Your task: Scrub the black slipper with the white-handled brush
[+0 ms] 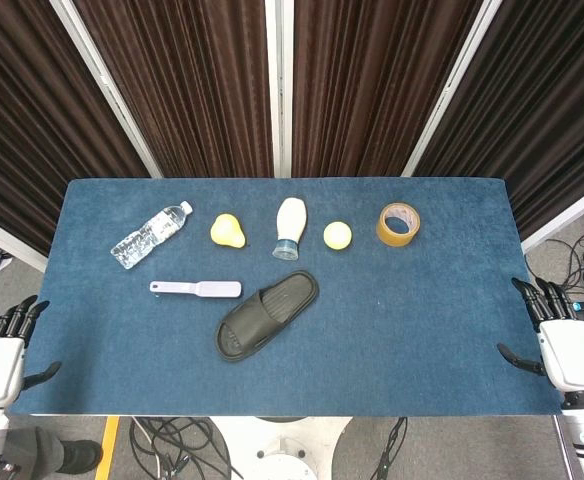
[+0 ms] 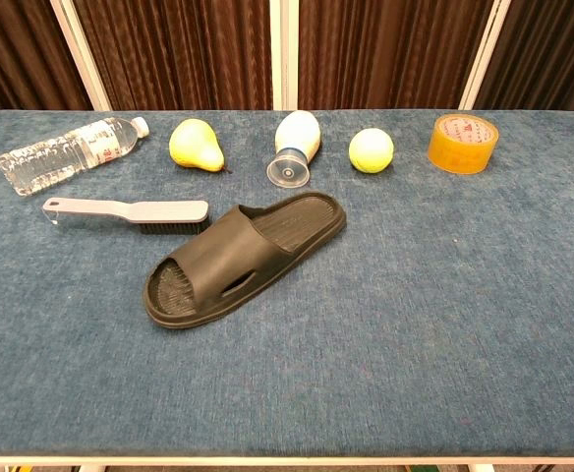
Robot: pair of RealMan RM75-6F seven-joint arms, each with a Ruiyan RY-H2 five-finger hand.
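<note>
Both of my hands are idle: my left hand (image 1: 0,358) sits off the table's edge at about 8 o'clock in the head view, my right hand (image 1: 562,345) off the edge at about 4 o'clock, each with fingers apart and holding nothing. Neither shows in the chest view. On the blue table (image 1: 422,320) the black slipper (image 1: 268,314) lies sole-down near centre, on a diagonal, its toe end toward 7 o'clock. At its 10 o'clock, just beside the strap but apparently not touching, the white-handled brush (image 1: 196,289) lies flat, bristles down, handle pointing toward 9 o'clock. Along the 12 o'clock side lie a water bottle (image 1: 150,236), pear (image 1: 227,231), white bottle (image 1: 290,227), yellow ball (image 1: 337,235) and tape roll (image 1: 398,223). Assessment: nothing begun; brush to be picked up, slipper to be scrubbed.
</note>
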